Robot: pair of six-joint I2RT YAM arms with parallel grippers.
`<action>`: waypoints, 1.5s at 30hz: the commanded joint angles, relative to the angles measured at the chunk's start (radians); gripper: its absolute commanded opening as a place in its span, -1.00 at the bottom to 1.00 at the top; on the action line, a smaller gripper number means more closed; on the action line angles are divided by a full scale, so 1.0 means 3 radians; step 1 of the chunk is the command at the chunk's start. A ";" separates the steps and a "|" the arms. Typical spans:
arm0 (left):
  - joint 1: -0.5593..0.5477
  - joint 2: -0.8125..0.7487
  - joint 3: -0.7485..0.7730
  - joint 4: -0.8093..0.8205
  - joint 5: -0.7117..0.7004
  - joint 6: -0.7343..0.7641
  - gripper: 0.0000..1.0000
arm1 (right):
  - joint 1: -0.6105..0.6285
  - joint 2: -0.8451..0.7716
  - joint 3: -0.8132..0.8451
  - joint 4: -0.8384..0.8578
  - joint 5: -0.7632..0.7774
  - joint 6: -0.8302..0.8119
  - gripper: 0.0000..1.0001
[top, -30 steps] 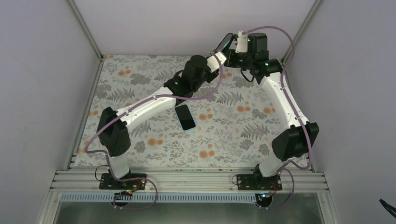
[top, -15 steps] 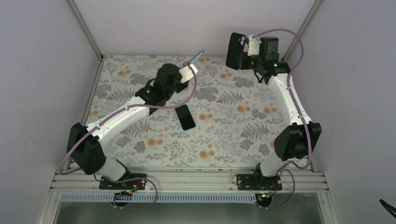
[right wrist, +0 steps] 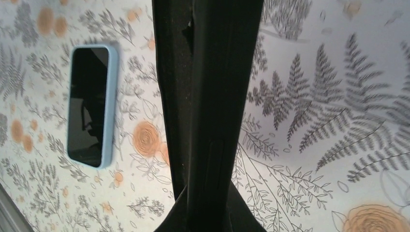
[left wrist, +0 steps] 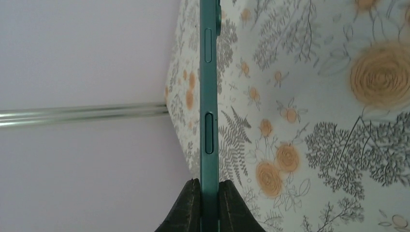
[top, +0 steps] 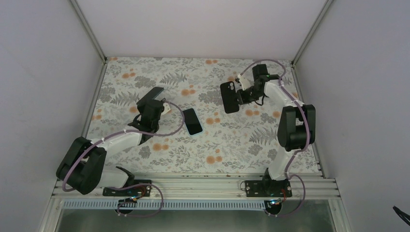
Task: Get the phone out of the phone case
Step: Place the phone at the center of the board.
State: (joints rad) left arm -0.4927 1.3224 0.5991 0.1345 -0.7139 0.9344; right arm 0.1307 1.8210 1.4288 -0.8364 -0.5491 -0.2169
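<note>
My left gripper (top: 157, 100) is shut on a teal phone (top: 153, 93) and holds it edge-on above the left part of the table. In the left wrist view the phone (left wrist: 209, 96) stands upright, pinched between the fingers of that gripper (left wrist: 209, 205). My right gripper (top: 241, 91) is shut on an empty black phone case (top: 229, 96) and holds it above the back right of the table. In the right wrist view the case (right wrist: 208, 87) fills the middle, gripped at its lower end by the gripper (right wrist: 209, 208).
A second phone in a light blue case (top: 192, 121) lies screen up on the floral mat (top: 241, 140) between the arms. It also shows in the right wrist view (right wrist: 91, 106). Walls and frame posts close in the back and sides.
The two grippers have separated from the back of the table. The left arm has pulled back left and down with the phone. The right arm has lowered with the black case.
</note>
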 commanded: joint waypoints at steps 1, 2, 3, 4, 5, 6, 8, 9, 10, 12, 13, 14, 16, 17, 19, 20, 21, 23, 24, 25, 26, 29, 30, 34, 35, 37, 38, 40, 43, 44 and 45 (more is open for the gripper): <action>0.0024 0.0104 -0.0314 0.1166 -0.0439 0.0572 -0.95 | 0.0010 0.0170 -0.0111 0.0069 -0.0055 -0.0176 -0.93; 0.0037 0.0181 -0.0373 0.1386 -0.0485 0.0646 -0.95 | 0.0009 0.0237 -0.0115 0.0093 -0.0029 -0.0168 -0.93; 0.0050 0.0265 -0.0417 0.1464 -0.0511 0.0692 -0.95 | 0.0005 0.0308 -0.0102 0.0091 -0.0023 -0.0171 -0.93; 0.0057 0.0377 -0.0441 0.1599 -0.0533 0.0715 -0.95 | 0.0005 0.0393 -0.0068 0.0081 -0.0021 -0.0173 -0.92; 0.0066 0.0443 -0.0471 0.1693 -0.0557 0.0738 -0.95 | 0.0000 0.0461 -0.0042 0.0076 -0.0026 -0.0163 -0.93; 0.0067 0.0497 -0.0487 0.1754 -0.0571 0.0748 -0.95 | -0.0001 0.0530 -0.0014 0.0061 -0.0033 -0.0160 -0.93; 0.0067 0.0575 -0.0495 0.1799 -0.0585 0.0731 -0.95 | -0.0008 0.0630 0.0030 0.0039 -0.0022 -0.0137 -0.93; 0.0071 0.0601 -0.0498 0.1798 -0.0579 0.0709 -0.95 | -0.0010 0.0669 0.0051 0.0015 -0.0009 -0.0134 -0.93; 0.0072 0.0614 -0.0500 0.1767 -0.0559 0.0679 -0.95 | -0.0019 0.0703 0.0070 -0.0010 0.0005 -0.0131 -0.93; 0.0072 0.0626 -0.0478 0.1621 -0.0517 0.0575 -0.95 | -0.0055 0.0736 0.0088 -0.0030 0.0025 -0.0120 -0.93; 0.0072 0.0631 -0.0439 0.1422 -0.0478 0.0471 -0.93 | -0.0083 0.0752 0.0103 -0.0045 0.0041 -0.0117 -0.93; 0.0072 0.0632 -0.0396 0.1233 -0.0428 0.0368 -0.87 | -0.0107 0.0783 0.0121 -0.0085 0.0047 -0.0114 -0.91; 0.0072 0.0645 -0.0329 0.0944 -0.0331 0.0230 -0.75 | -0.0171 0.0827 0.0162 -0.0151 0.0055 -0.0135 -0.83; 0.0072 0.0674 -0.0325 0.0933 -0.0334 0.0234 -0.72 | -0.0202 0.0836 0.0182 -0.0174 0.0057 -0.0139 -0.79; 0.0072 0.0766 -0.0331 0.0943 -0.0380 0.0276 -0.71 | -0.0259 0.0834 0.0217 -0.0214 0.0042 -0.0149 -0.75; 0.0072 0.0804 -0.0352 0.1002 -0.0400 0.0308 -0.71 | -0.0289 0.0825 0.0238 -0.0233 0.0037 -0.0159 -0.74; 0.0072 0.0835 -0.0364 0.1006 -0.0387 0.0304 -0.71 | -0.0326 0.0810 0.0253 -0.0251 0.0035 -0.0170 -0.74; 0.0072 0.0870 -0.0369 0.0941 -0.0370 0.0250 -0.70 | -0.0363 0.0762 0.0288 -0.0300 0.0032 -0.0199 -0.75; 0.0072 0.0870 -0.0364 0.0875 -0.0354 0.0224 -0.68 | -0.0386 0.0737 0.0298 -0.0322 0.0042 -0.0209 -0.75; 0.0072 0.0862 -0.0350 0.0778 -0.0340 0.0176 -0.63 | -0.0401 0.0712 0.0317 -0.0347 0.0051 -0.0223 -0.74; 0.0069 0.0843 -0.0324 0.0642 -0.0309 0.0105 -0.57 | -0.0421 0.0698 0.0338 -0.0390 0.0065 -0.0238 -0.69; 0.0055 0.0695 -0.0241 0.0193 -0.0126 -0.0114 -0.32 | -0.0485 0.0655 0.0409 -0.0517 0.0131 -0.0284 -0.36; 0.0052 0.0630 -0.0178 -0.0038 -0.0016 -0.0250 -0.29 | -0.0506 0.0628 0.0431 -0.0557 0.0147 -0.0300 -0.25; 0.0011 0.0384 0.0066 -0.0822 0.0376 -0.0601 -0.01 | -0.0524 0.0500 0.0601 -0.0675 0.0730 -0.0276 0.43; 0.0006 0.0301 0.0161 -0.1076 0.0606 -0.0685 0.11 | -0.0516 0.0437 0.0680 -0.0682 0.0962 -0.0259 0.58; 0.0005 0.0118 0.0425 -0.1616 0.1056 -0.0857 0.38 | -0.0493 0.0298 0.0847 -0.0724 0.1302 -0.0290 0.86; 0.0008 0.0025 0.0573 -0.1887 0.1313 -0.0921 0.46 | -0.0459 0.0227 0.0955 -0.0788 0.1339 -0.0336 0.96; 0.0031 -0.0132 0.0876 -0.2297 0.1738 -0.1015 0.58 | -0.0326 0.0088 0.1099 -0.0910 0.1394 -0.0410 0.99; 0.0165 -0.0288 0.1438 -0.2767 0.2219 -0.1065 0.79 | 0.0164 -0.0096 0.1043 -0.0923 0.1646 -0.0361 1.00; 0.0236 -0.0325 0.1608 -0.2847 0.2346 -0.1063 0.85 | 0.0362 -0.0134 0.0986 -0.0904 0.1687 -0.0327 1.00; 0.0325 -0.0364 0.1750 -0.2896 0.2480 -0.1055 0.87 | 0.0559 -0.0175 0.0926 -0.0849 0.1724 -0.0276 0.99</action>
State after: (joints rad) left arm -0.4603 1.2713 0.9688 -0.5236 -0.2180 0.6682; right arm 0.0883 1.8256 1.7329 -1.0592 -0.1287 -0.3096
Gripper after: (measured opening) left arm 0.912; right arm 0.995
